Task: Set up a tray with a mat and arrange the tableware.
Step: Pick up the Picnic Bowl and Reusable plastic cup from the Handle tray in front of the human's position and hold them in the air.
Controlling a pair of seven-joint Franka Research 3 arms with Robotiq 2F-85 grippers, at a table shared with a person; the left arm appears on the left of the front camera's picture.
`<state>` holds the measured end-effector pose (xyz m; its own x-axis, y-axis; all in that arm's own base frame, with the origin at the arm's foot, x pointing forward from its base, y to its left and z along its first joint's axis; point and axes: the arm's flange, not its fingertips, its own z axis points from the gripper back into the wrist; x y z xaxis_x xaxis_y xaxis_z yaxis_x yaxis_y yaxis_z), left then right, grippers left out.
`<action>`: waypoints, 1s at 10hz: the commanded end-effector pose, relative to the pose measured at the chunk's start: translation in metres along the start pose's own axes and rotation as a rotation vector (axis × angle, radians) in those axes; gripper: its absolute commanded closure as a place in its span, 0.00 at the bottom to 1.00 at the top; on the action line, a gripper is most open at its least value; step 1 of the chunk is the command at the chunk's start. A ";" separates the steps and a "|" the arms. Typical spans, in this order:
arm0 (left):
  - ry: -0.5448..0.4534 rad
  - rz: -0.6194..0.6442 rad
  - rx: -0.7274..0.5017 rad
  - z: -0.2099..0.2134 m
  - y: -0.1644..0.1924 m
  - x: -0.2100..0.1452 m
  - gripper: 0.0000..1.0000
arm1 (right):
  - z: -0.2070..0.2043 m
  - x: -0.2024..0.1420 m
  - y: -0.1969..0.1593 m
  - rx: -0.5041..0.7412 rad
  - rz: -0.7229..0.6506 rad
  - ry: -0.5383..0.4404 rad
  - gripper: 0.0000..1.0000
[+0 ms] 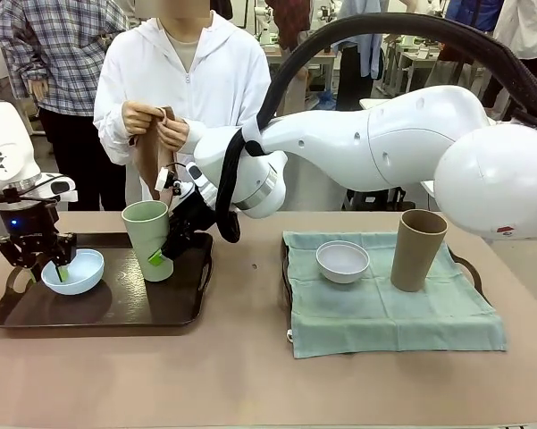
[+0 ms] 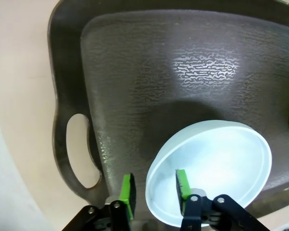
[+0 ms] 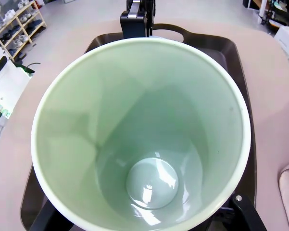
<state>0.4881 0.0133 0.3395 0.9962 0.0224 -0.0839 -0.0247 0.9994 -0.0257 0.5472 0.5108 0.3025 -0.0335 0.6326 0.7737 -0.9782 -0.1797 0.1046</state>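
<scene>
A dark tray lies at the left with no mat in it. My left gripper is closing on the rim of the pale blue bowl, one green pad inside and one outside; the bowl sits tilted over the tray floor. My right arm reaches across, and my right gripper is shut on the light green tumbler, which leans slightly on the same tray. From the right wrist I look straight down into the tumbler. At the right, a greyish white bowl and a tan tumbler stand on a green mat.
The green mat covers a second tray whose handle shows at the right. Across the table a person holds a brown cloth in both hands above the left tray. Bare tabletop runs along the front.
</scene>
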 end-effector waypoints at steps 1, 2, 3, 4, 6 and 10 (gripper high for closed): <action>-0.012 -0.017 -0.021 -0.001 0.005 0.000 1.00 | -0.003 0.002 -0.009 0.005 -0.004 0.010 1.00; -0.012 -0.018 -0.020 -0.001 0.005 -0.001 1.00 | -0.003 0.002 -0.009 0.004 -0.004 0.012 1.00; -0.011 -0.015 -0.019 -0.002 0.005 -0.001 1.00 | -0.003 0.001 -0.008 0.004 -0.005 0.016 0.79; -0.006 -0.016 -0.014 -0.002 0.004 -0.002 1.00 | -0.002 0.000 -0.008 0.002 -0.009 0.016 0.79; -0.001 -0.011 -0.003 -0.003 0.003 -0.002 1.00 | -0.001 -0.001 -0.008 0.002 -0.011 0.012 0.79; 0.045 0.025 0.009 0.016 0.000 -0.014 1.00 | 0.027 0.019 0.011 0.035 -0.045 0.013 1.00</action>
<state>0.4856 0.0134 0.3505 0.9960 0.0278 -0.0853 -0.0304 0.9991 -0.0288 0.5492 0.5069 0.3111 -0.0230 0.6339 0.7730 -0.9779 -0.1750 0.1144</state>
